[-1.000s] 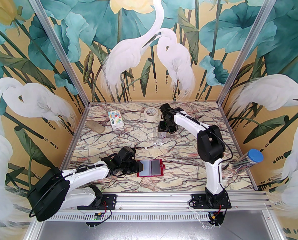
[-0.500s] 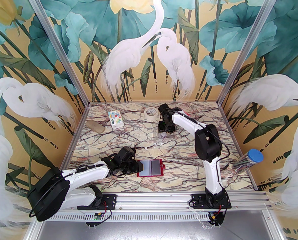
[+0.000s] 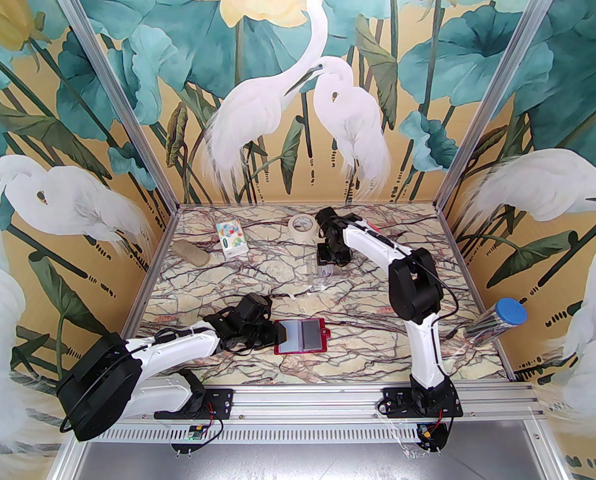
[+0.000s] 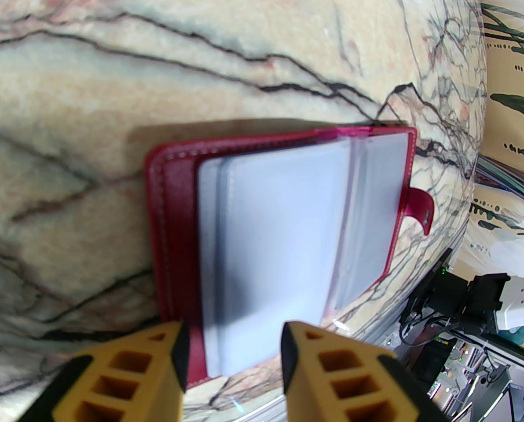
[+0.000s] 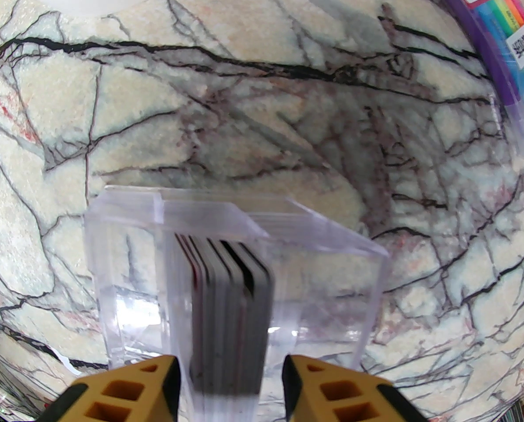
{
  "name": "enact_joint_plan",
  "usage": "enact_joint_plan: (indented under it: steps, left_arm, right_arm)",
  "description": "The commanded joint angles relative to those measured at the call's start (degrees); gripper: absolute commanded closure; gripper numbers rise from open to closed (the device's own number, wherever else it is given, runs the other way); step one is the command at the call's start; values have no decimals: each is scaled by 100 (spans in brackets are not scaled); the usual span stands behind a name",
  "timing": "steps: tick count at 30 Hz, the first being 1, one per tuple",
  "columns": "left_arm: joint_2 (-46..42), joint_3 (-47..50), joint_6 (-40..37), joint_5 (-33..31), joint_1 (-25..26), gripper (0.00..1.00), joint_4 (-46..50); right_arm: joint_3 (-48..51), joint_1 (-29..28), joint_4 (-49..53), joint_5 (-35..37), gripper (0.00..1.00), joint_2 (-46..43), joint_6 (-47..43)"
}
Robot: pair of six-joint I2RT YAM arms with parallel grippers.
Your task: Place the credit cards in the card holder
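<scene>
1. Since a second ago, the right arm's elbow has swung a little left and its wrist has edged left over the clear box; the left arm has hardly moved.
2. Near left, the left gripper (image 4: 233, 336) sits low at the left edge of the holder (image 4: 169, 218), fingers apart and clamped on nothing.
3. That holder lies open and flat on the bench (image 3: 368, 353), near the middle, snap tab pointing right. Pale grey-blue leaves (image 4: 283, 235) fill it; whether they are cards or sleeves I cannot tell.
4. On the near right, a clear tube with a blue cap (image 3: 498, 320) leans at the bench's edge.
5. Farther back, right of centre, the right gripper (image 5: 231, 363) points down into the box (image 5: 125, 279).
6. The cards (image 5: 231, 306) stand on edge in a tight stack inside that box, between the two fingers. The fingers flank the stack closely, but I cannot tell whether they pinch it.
7. A rainbow-striped packet (image 5: 503, 51) lies just right of the box.
8. Along the far side sit a tape roll (image 3: 302, 226), a colourful carton (image 3: 232, 238) left of it, and a beige lump (image 3: 192, 254) farther left.
</scene>
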State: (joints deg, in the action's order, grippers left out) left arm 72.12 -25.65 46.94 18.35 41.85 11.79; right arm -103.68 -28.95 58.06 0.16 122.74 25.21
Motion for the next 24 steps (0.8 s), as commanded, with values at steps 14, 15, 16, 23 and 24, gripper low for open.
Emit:
enact_joint_plan:
  steps: [14,15,16,23,24]
  left_arm:
    - [87,-136,-95,85,-20,60,-60]
    - [88,-141,-93,82,-19,60,-55]
    - [92,-150,-92,81,-25,60,-61]
    - [132,-142,-101,83,-26,60,-81]
    - [144,-142,-91,90,-26,60,-81]
  right_arm:
    - [-265,-104,262,158,56,286,-133]
    - [-274,-110,275,167,56,306,-139]
    - [-276,-116,276,181,56,308,-144]
    - [-317,-123,341,303,57,330,-150]
    - [-321,-125,354,341,57,337,-148]
